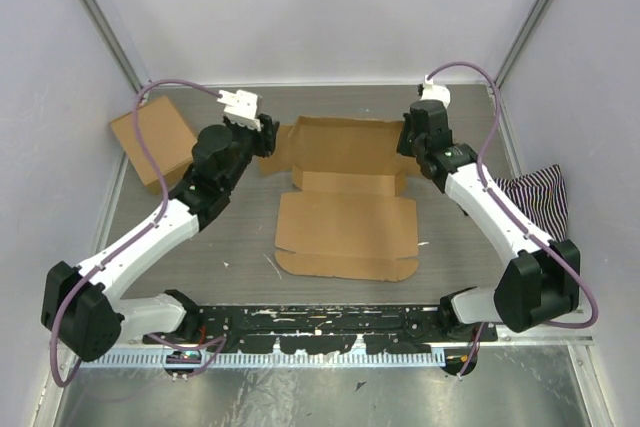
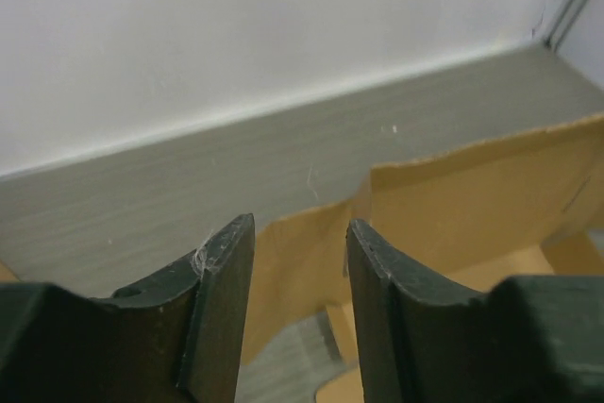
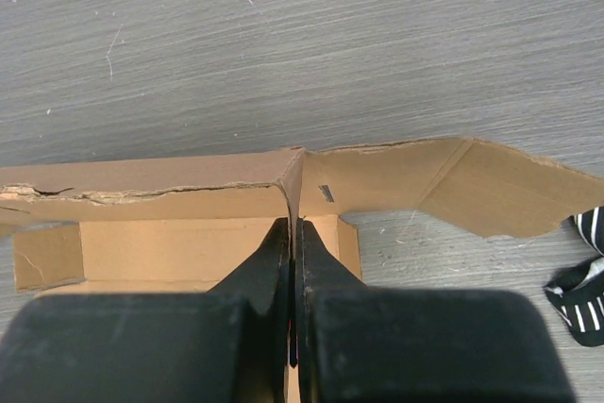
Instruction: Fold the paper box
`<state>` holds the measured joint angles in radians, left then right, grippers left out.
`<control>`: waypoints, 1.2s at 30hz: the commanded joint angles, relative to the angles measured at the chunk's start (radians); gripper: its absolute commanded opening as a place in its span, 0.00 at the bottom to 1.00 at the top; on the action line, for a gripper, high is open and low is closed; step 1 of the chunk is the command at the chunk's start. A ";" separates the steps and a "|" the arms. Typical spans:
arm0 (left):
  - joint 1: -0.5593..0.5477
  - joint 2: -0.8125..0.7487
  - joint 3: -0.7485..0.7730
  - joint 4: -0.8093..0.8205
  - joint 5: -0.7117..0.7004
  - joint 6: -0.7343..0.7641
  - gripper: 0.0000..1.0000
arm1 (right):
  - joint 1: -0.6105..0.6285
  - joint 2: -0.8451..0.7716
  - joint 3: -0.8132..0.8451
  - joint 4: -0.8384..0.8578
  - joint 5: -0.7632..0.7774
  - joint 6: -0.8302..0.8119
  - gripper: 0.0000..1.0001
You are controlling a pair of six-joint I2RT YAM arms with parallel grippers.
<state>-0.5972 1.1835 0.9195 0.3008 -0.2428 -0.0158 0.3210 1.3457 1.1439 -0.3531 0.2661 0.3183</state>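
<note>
Paper box (image 1: 345,222) sits mid-surface (image 1: 240,237): near panel flat, far wall and end flaps raised. Right tool (image 3: 293,226) is pinched fully closed on the right-end flap at the corner crease. Left tool (image 2: 300,233) has its fingers parted and grips nothing, just at the left-end flap. Squarish carton (image 1: 155,142) far left, striped cloth (image 1: 538,195) right.

The paper box (image 1: 345,209) lies centre; a carton (image 1: 155,142) behind-left of it; a cloth (image 1: 538,197) right.
</note>
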 commanded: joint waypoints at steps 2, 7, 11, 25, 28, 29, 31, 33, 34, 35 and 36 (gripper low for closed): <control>0.000 0.053 0.071 -0.166 0.119 -0.086 0.47 | 0.023 -0.040 -0.043 0.123 0.030 0.038 0.01; 0.000 0.079 0.091 -0.195 0.181 -0.159 0.44 | 0.038 -0.039 -0.080 0.126 0.031 0.053 0.01; -0.001 0.126 0.095 -0.207 0.181 -0.170 0.43 | 0.054 -0.044 -0.105 0.137 0.033 0.060 0.01; -0.008 0.226 0.157 -0.280 0.134 -0.162 0.31 | 0.077 -0.043 -0.118 0.125 0.030 0.067 0.01; -0.010 0.234 0.158 -0.294 0.126 -0.165 0.22 | 0.078 -0.044 -0.115 0.107 0.018 0.061 0.01; -0.010 0.235 0.157 -0.297 0.122 -0.169 0.19 | 0.078 -0.045 -0.112 0.100 0.011 0.059 0.02; -0.010 0.235 0.147 -0.298 0.118 -0.170 0.12 | 0.078 -0.047 -0.101 0.077 -0.001 0.052 0.03; -0.010 0.232 0.135 -0.294 0.102 -0.174 0.06 | 0.079 -0.053 -0.092 0.062 -0.011 0.045 0.04; -0.011 0.229 0.128 -0.290 0.094 -0.176 0.04 | 0.078 -0.056 -0.087 0.056 -0.016 0.040 0.05; -0.010 0.225 0.119 -0.283 0.088 -0.176 0.02 | 0.078 -0.057 -0.080 0.048 -0.023 0.035 0.06; -0.010 0.220 0.108 -0.271 0.080 -0.178 0.00 | 0.078 -0.055 -0.071 0.037 -0.033 0.029 0.09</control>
<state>-0.6033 1.4139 1.0470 0.0196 -0.1345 -0.1848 0.3908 1.3254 1.0378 -0.2508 0.2840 0.3679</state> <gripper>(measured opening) 0.042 0.060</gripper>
